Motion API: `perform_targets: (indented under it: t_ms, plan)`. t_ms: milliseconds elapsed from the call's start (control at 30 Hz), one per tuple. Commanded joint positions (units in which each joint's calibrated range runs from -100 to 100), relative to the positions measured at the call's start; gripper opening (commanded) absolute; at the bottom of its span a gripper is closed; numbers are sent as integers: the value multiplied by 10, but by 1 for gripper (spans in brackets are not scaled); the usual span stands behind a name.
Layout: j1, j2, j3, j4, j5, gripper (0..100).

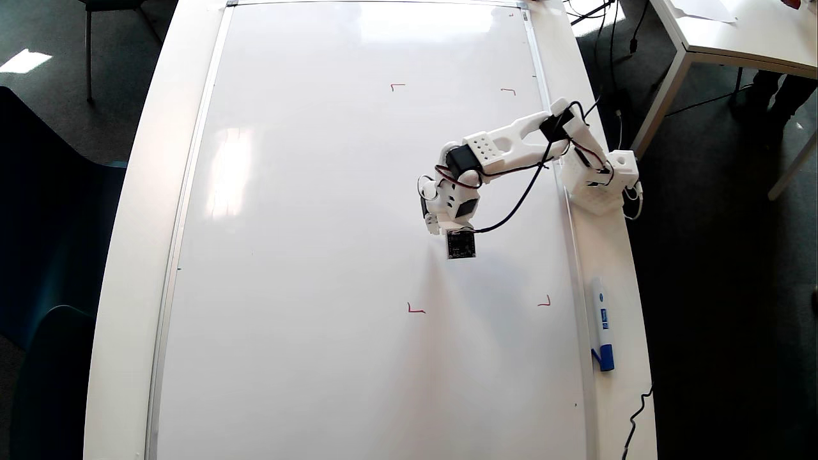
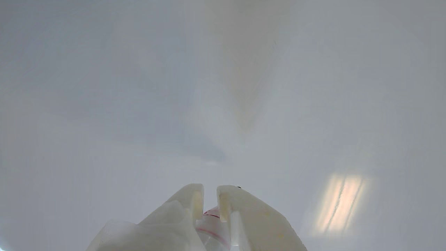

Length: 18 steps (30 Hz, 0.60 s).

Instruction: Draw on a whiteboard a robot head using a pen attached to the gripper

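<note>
Two fingers [image 2: 195,204] hide most of the pen [image 2: 213,226].

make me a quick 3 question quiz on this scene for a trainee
1. True or false: a robot head is already drawn on the whiteboard.
2. How many small red corner marks show on the board in the overhead view? A) two B) four C) six
3. Where does the blue-capped marker lie in the overhead view?

Key
1. False. Only the corner marks show; the area between them is blank.
2. B, four, such as this corner mark.
3. On the table, right of the board's frame, apart from the gripper, whose jaws stand close around the pen.
</note>
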Motion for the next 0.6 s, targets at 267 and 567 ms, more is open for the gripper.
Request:
perform_targets:
  t_ms: [267,567]
  plan:
    - [3,24,-22,-19,-15,1]
    - [7,30,-13,-12,-17,1]
